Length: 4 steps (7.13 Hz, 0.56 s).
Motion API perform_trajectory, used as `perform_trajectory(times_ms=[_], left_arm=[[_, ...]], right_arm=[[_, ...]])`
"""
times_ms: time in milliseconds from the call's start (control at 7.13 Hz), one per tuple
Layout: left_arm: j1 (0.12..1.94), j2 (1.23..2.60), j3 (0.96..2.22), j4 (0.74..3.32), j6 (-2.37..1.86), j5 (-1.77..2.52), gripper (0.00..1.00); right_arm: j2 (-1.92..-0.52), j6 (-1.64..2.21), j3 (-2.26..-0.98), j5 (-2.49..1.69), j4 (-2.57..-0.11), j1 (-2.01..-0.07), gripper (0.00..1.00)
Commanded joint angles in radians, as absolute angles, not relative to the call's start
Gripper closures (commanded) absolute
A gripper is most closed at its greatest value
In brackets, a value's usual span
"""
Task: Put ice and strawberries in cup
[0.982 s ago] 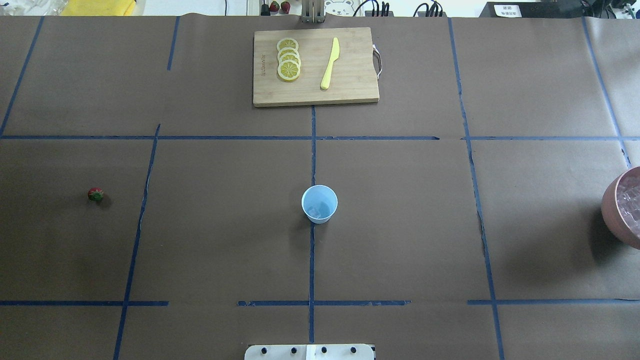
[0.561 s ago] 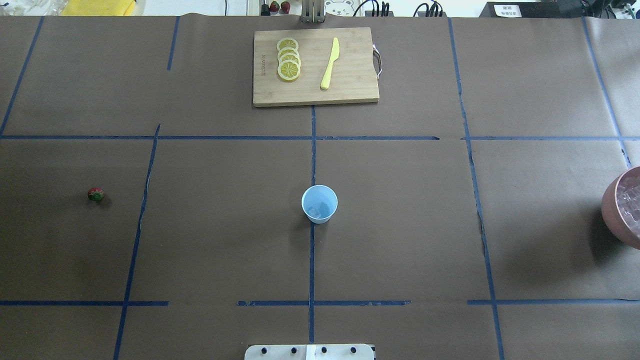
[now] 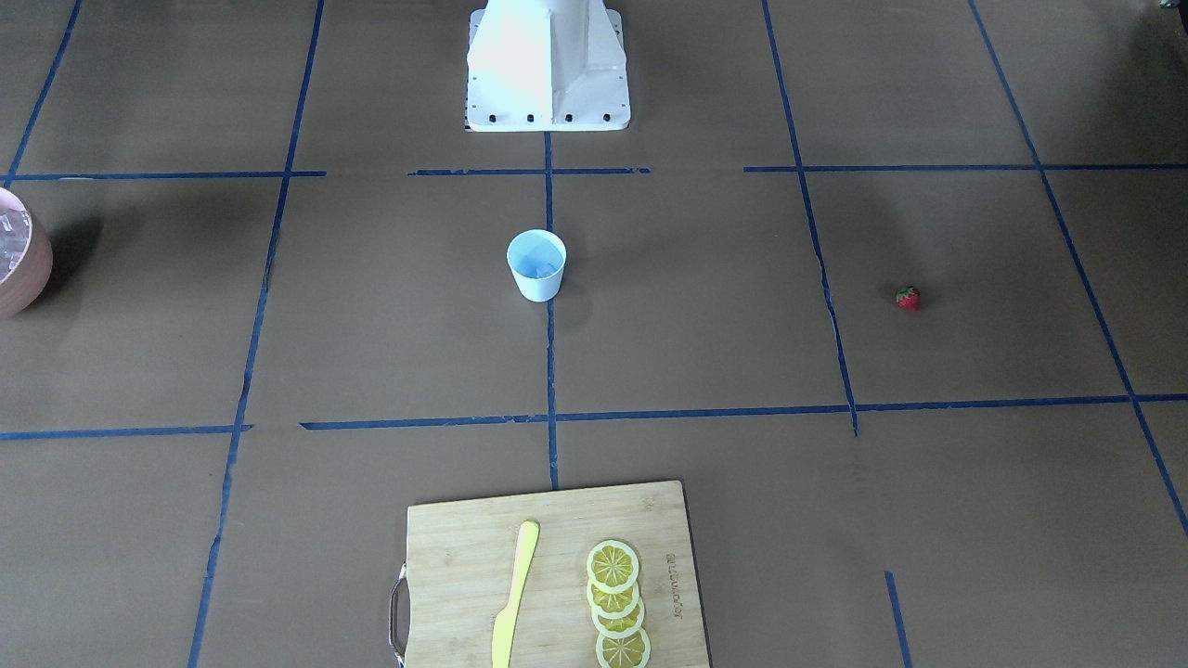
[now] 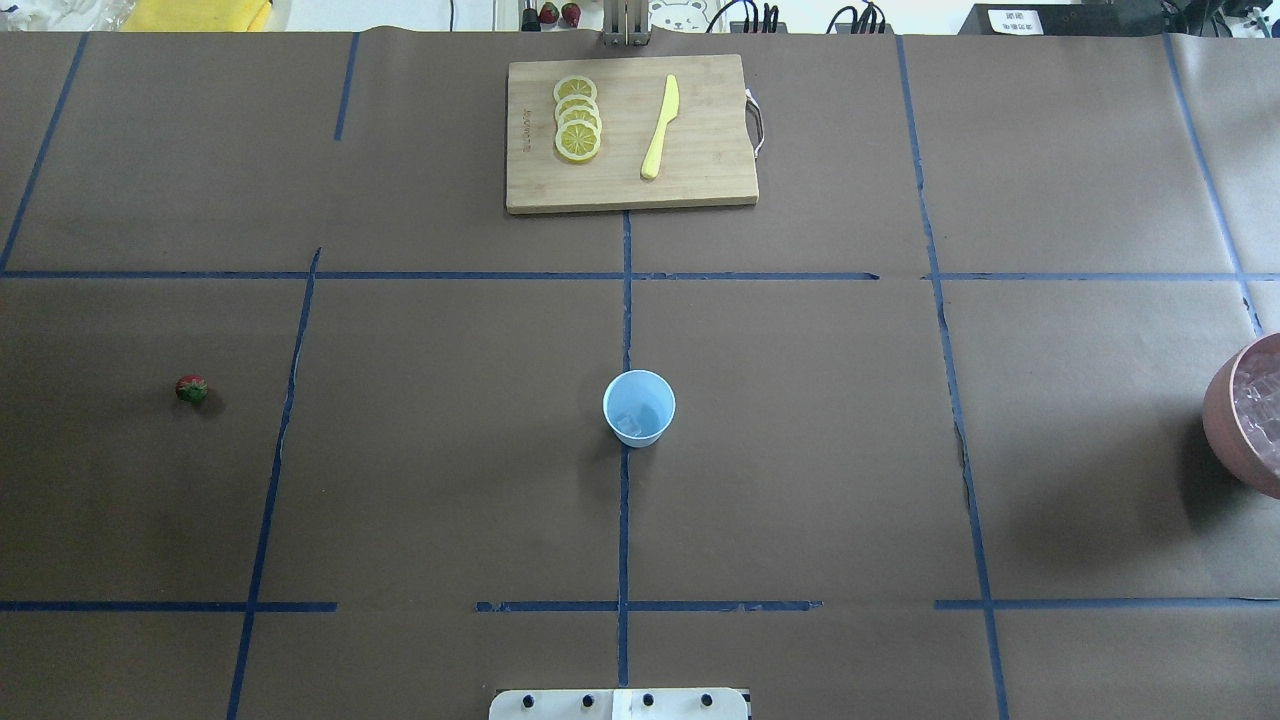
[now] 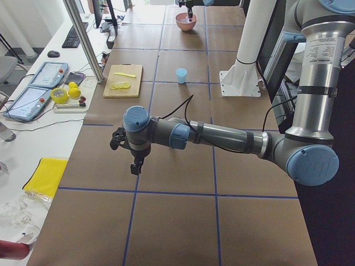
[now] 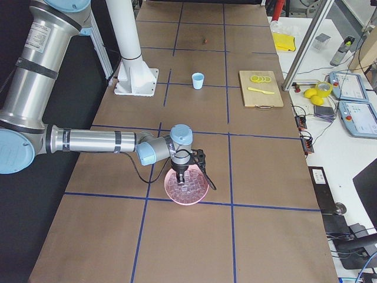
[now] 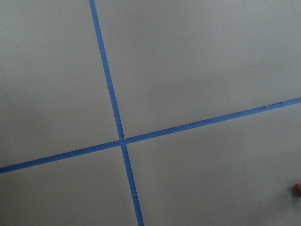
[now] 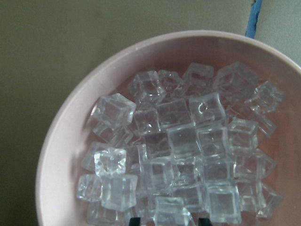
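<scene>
Well apart: cup (image 4: pixel 639 408) mid-tbl, strawberry (image 4: pixel 191 389) L, bowl (image 4: pixel 1225 420) R edge.

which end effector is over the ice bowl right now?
The right end effector: it hangs above the pinkish round bowl of clear ice cubes. The left end effector is over plain brown table paper, far from it.

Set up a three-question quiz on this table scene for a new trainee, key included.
1. True or false: the strawberry lies on the table, outside the cup.
2. What lies beside the lemon slices on the cutting board? A. a yellow knife B. a spoon C. a straw
3. Fill in: the pinkish bowl is full of ____.
Key: 1 true; 2 A; 3 ice cubes.
</scene>
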<state>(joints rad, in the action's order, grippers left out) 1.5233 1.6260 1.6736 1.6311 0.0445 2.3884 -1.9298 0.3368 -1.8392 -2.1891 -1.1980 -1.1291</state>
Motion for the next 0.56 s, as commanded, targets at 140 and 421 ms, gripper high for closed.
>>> perform_trajectory(times_ms=[140, 421], left_arm=[[1.523, 1.626, 1.674, 1.631, 0.043, 2.388, 0.0], [1.523, 1.626, 1.681, 1.631, 0.044, 2.388, 0.0]], right_arm=[[-1.93, 0.337, -1.838, -2.189, -1.198, -1.129, 0.49], [-1.93, 0.337, -1.836, -2.187, -1.201, -1.126, 0.49]])
